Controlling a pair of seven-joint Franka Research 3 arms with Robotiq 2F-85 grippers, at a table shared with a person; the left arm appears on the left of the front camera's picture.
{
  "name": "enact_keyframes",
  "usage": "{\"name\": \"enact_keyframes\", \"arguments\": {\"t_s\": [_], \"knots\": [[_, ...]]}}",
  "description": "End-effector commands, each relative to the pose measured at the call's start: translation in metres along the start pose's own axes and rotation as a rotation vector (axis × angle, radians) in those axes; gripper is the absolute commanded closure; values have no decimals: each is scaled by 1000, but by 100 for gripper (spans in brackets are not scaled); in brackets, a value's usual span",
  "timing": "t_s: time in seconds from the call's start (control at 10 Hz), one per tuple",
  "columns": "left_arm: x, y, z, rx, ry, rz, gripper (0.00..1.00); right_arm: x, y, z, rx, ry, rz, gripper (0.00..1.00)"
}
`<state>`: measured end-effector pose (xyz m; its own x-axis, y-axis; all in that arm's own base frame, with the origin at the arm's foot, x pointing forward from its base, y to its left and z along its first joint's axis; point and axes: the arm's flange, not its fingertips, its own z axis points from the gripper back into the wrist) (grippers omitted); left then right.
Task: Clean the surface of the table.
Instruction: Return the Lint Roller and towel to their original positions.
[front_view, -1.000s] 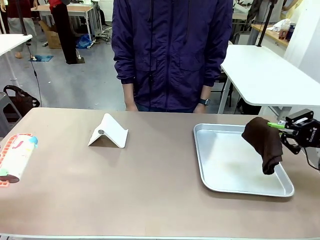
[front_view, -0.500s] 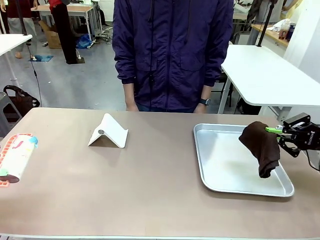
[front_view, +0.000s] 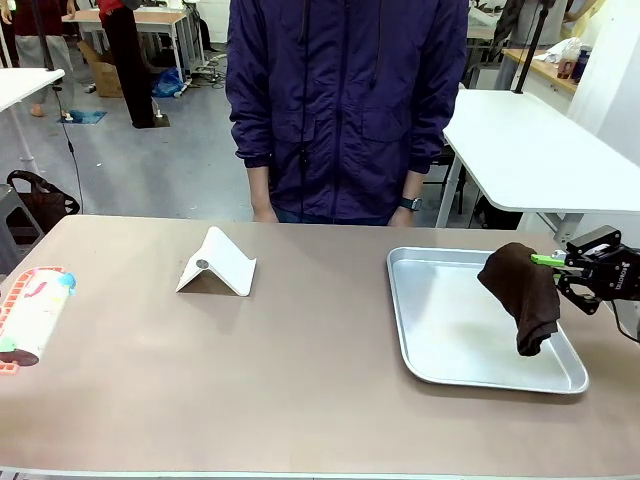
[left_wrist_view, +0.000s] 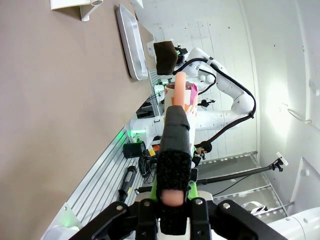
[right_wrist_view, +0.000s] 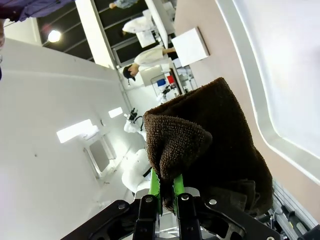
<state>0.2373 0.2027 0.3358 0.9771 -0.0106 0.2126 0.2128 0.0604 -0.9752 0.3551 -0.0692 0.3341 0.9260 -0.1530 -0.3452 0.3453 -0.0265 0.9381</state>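
Brown towel (front_view: 525, 295) clamped in right gripper (front_view: 545, 260) over tray (front_view: 450, 330), left gripper (left_wrist_view: 172, 192) clamps wrapped handle (left_wrist_view: 176, 140); next: lower towel onto table (front_view: 300, 380), wipe

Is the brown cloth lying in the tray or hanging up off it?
Hanging: the right gripper pinches the brown cloth by its top, and it droops over the tray. Whether its tip touches cannot be told.

The left gripper (left_wrist_view: 172, 192) clamped a black-handled roller (left_wrist_view: 175, 132) in its jaws. On the tabletop (left_wrist_view: 60, 125), a white stand (left_wrist_view: 75, 5) sat near the tray (left_wrist_view: 131, 45); a brown cloth (left_wrist_view: 164, 54) hung over the tray.
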Motion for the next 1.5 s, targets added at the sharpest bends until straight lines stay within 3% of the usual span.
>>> {"name": "enact_keyframes", "arguments": {"t_s": [0.0, 0.9, 1.0, 1.2, 1.4], "knots": [[1, -3, 0, -6, -6, 7, 79, -2, 5, 0, 28, 2, -12, 100], [1, -3, 0, -6, -6, 7, 79, -2, 5, 0, 28, 2, -12, 100], [0, 0, 0, 0, 0, 0, 79, 0, 0, 0, 0, 0, 0, 88], [-7, -42, -24, 38, 17, -68, 79, -9, 12, -16, 2, -46, 9, 88], [22, -98, -57, 126, 62, -19, 79, -18, 40, -54, -12, -111, 15, 88]]}}
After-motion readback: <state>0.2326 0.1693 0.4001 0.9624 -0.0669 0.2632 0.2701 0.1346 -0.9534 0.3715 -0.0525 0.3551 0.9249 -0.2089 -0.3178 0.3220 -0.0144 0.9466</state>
